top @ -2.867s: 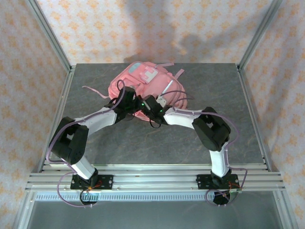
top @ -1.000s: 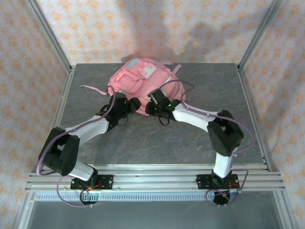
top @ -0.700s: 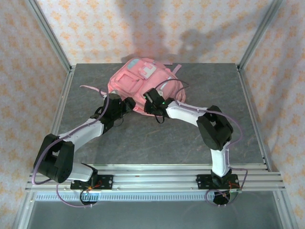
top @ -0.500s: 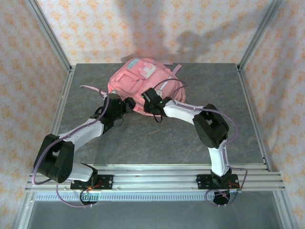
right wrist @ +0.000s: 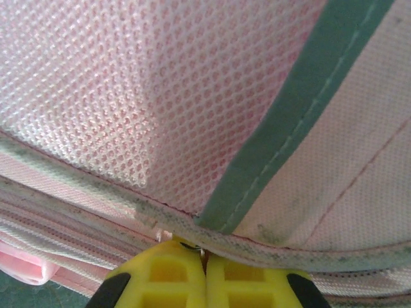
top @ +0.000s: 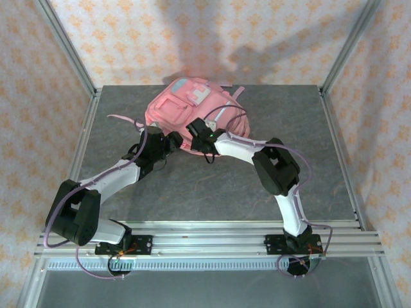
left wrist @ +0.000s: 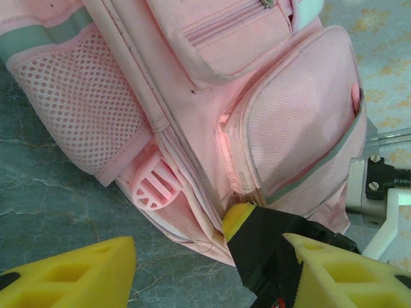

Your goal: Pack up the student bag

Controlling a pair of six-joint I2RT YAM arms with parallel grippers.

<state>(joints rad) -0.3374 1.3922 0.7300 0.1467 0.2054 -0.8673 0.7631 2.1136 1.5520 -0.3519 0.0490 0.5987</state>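
right gripper (right wrist: 205,273) has closed together against the student bag (top: 185,106); left gripper (left wrist: 209,247) stands apart.

The student bag (top: 186,106) lay on the table (top: 257,186), toward its far edge and a little left of the middle. One strap (top: 122,119) trailed from it onto the table to the left. My left gripper (top: 174,138) sat just before the bag's near-left corner, jaws apart with nothing between them; a buckle (left wrist: 154,189) on the bag's near edge lay just beyond it. My right gripper (right wrist: 205,253), just to the right of the left one, was closed, fingertips together against the bag's near edge, under the seam below a mesh pocket (right wrist: 160,96).
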